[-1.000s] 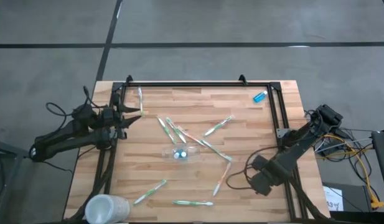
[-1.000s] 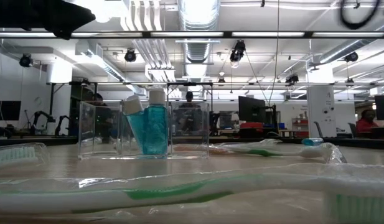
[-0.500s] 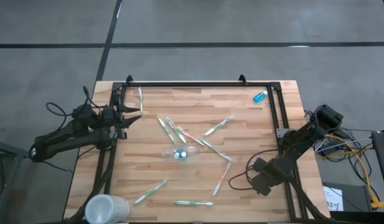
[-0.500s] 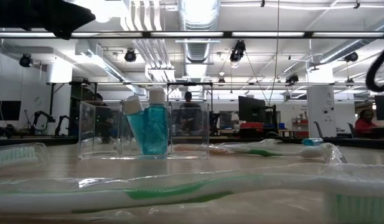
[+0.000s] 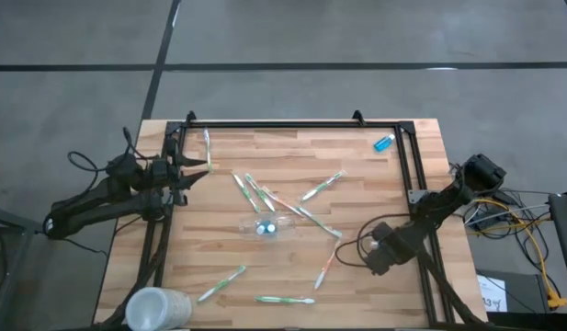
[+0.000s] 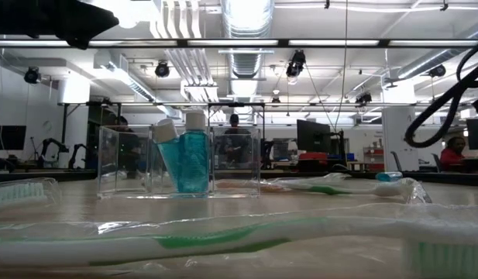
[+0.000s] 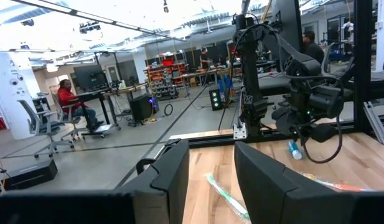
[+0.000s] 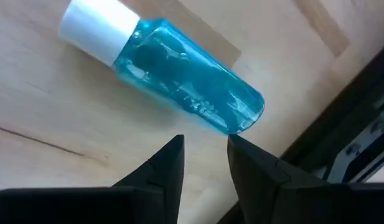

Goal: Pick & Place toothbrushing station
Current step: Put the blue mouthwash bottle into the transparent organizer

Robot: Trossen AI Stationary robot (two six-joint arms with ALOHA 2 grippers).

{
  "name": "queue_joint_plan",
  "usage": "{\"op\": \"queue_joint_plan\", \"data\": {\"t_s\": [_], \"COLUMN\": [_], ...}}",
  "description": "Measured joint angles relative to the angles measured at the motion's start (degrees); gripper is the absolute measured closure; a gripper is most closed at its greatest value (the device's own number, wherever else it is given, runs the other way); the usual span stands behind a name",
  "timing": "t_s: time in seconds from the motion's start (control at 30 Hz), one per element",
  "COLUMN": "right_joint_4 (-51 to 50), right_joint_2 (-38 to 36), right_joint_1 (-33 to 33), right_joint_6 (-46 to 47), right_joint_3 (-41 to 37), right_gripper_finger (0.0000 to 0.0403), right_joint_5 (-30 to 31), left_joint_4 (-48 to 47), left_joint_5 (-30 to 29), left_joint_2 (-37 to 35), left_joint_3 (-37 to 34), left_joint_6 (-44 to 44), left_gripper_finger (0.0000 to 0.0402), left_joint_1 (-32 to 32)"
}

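Wooden table [image 5: 375, 198]: left arm extends level at the left edge, left claw [image 5: 196, 168] open and empty; right arm is folded low at the right edge, right claw [image 8: 204, 146] slightly parted, gripping nothing, just beside a lying blue tube [image 8: 179, 78] whose faint print is unreadable. The clear toothbrushing station [image 5: 265, 226] stands mid-table, holding two blue tubes [image 6: 184, 159]. Wrapped toothbrushes [image 5: 255, 193] lie scattered; the nearest blurs in the low view

No readable text or labels appear on the table.
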Motion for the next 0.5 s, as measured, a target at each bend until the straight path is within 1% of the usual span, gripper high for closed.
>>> {"op": "queue_joint_plan", "data": {"t_s": [0.23,0.5], "right_joint_4": [1.40,11.05], "right_joint_2": [0.00,-0.09], "right_joint_1": [-3.71,-9.28], "right_joint_6": [-3.70,-9.52], "right_joint_3": [-1.12,-2.23], "right_gripper_finger": [0.0284,0.0289], "right_joint_5": [4.62,7.57], "left_joint_4": [0.00,0.00], "left_joint_5": [0.00,0.00], "left_joint_2": [0.01,0.02], "left_joint_3": [0.00,0.00], "left_joint_6": [0.00,-0.02], "left_gripper_finger": [0.0268,0.0268], "left_joint_1": [-0.02,0.00]}}
